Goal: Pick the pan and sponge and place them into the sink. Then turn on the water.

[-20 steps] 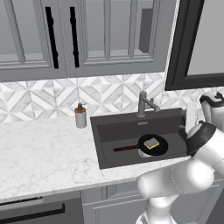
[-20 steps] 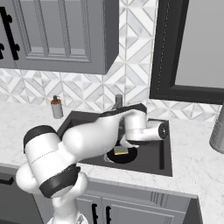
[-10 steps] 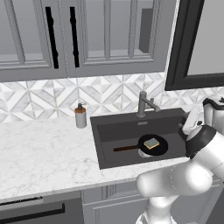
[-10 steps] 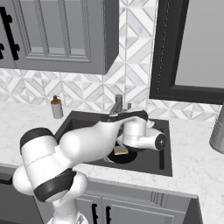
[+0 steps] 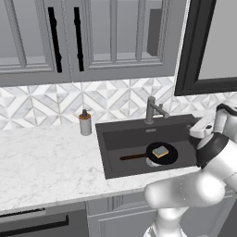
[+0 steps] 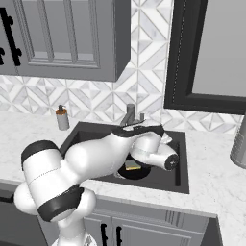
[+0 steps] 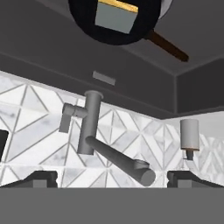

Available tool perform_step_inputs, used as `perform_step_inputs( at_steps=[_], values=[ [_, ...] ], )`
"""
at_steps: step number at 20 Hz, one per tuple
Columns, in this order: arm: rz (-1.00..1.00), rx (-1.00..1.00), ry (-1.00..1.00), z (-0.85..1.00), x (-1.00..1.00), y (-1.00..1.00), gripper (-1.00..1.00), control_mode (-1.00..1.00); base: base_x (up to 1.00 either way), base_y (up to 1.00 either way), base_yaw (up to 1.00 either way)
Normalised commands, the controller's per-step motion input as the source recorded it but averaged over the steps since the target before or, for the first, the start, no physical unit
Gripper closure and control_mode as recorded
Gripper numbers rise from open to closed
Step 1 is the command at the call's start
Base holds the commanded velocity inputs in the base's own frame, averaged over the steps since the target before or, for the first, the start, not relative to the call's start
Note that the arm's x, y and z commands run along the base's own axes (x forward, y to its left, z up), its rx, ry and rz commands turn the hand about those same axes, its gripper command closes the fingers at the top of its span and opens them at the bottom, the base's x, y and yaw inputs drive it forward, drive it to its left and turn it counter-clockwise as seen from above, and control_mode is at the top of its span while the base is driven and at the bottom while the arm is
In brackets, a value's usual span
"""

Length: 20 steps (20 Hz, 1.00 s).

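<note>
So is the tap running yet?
Off. No water comes from the faucet spout; the pan below looks dry.

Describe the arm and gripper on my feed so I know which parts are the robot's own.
The arm is built of glossy white rounded segments joined by dark black bands at the joints. No cables or markings can be made out. The gripper ends in two small dark, blocky fingertips.

White arm bent low, claw [image 7: 112,177] wide open, fingertips [image 7: 41,178] far apart.
</note>
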Motion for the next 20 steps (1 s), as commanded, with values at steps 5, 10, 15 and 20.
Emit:
perform_step_inputs(
  at_steps=[5,10,15,20],
  values=[
    [-0.02,0.03,-0.17,0.0,0.41,0.0,-1.0,-1.0,0.0,0.0,0.0],
    [0.0,0.01,-0.1,0.0,0.31,0.0,-1.0,-1.0,0.0,0.0,0.0],
    [0.01,0.03,0.0,-0.11,0.27,0.0,-1.0,-1.0,0.0,0.0,0.0],
    [0.02,0.04,0.0,-0.08,0.29,0.0,-1.0,-1.0,0.0,0.0,0.0]
  ],
)
